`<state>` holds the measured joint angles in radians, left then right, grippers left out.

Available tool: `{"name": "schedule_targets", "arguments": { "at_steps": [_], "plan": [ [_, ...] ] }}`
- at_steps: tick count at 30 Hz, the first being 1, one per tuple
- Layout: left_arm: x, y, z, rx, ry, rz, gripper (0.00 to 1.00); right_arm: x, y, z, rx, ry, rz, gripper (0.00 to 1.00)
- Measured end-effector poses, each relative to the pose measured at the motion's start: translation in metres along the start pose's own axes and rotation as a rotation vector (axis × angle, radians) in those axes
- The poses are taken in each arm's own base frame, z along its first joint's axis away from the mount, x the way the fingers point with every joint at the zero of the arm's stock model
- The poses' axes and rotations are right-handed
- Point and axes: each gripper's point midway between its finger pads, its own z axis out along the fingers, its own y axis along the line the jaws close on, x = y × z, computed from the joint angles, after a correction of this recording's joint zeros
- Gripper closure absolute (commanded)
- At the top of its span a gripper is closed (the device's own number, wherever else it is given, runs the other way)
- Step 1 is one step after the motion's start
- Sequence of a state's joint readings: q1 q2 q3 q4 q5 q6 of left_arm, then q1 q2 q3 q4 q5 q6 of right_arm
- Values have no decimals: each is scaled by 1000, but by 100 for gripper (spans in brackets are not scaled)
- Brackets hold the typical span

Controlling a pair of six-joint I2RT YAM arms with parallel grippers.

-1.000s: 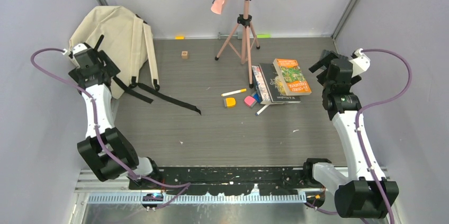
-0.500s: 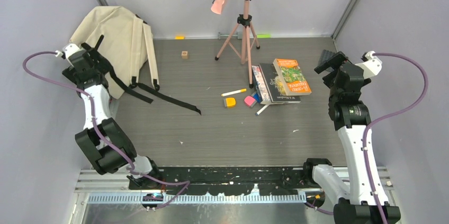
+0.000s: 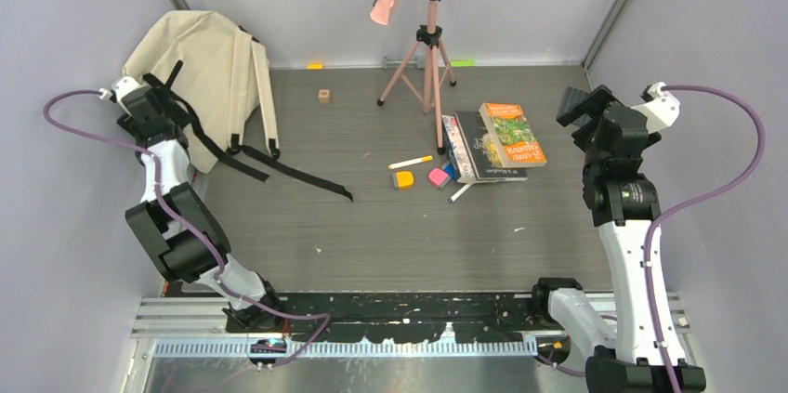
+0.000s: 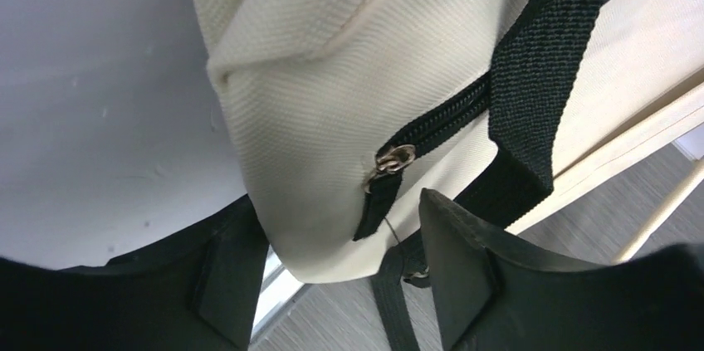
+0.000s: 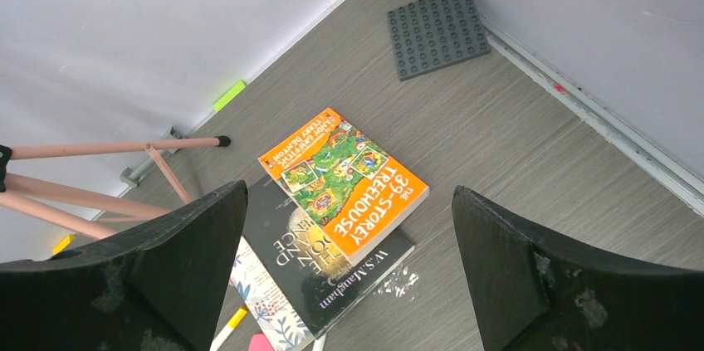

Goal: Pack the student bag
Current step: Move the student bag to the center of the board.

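arms swung outward; left fingers, wide, face the student bag; pinching its zip pull likely comes next; right fingers wide.

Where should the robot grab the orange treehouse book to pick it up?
Take the orange book by its long edge facing the grey plate, coming in from the right with the open right gripper. It lies flat on top of the black book, and that edge seems to stick out past it, so a finger could probably slip underneath.
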<state>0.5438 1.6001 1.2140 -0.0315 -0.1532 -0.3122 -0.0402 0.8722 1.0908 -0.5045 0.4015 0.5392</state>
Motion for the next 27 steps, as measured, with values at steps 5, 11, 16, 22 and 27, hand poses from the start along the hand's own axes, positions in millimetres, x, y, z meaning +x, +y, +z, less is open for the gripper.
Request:
{"name": "schedule_targets", "arguments": {
  "at_steps": [5,11,16,22,27],
  "plan": [
    [-8,-9,4,46,-13,1,87,-4,-8,-8,21,-15,-10,0],
    [-5,-28,0,111,-10,41,100,-9,-17,-23,34,-43,-5,0],
    [1,-58,-26,167,-10,151,100,-8,-20,-26,39,-39,-8,3],
    [25,-116,-100,340,-25,287,100,4,-23,-26,34,-3,-20,6],
    [48,-111,-152,397,-5,323,100,17,-21,-23,17,37,-19,8]
  ]
}}
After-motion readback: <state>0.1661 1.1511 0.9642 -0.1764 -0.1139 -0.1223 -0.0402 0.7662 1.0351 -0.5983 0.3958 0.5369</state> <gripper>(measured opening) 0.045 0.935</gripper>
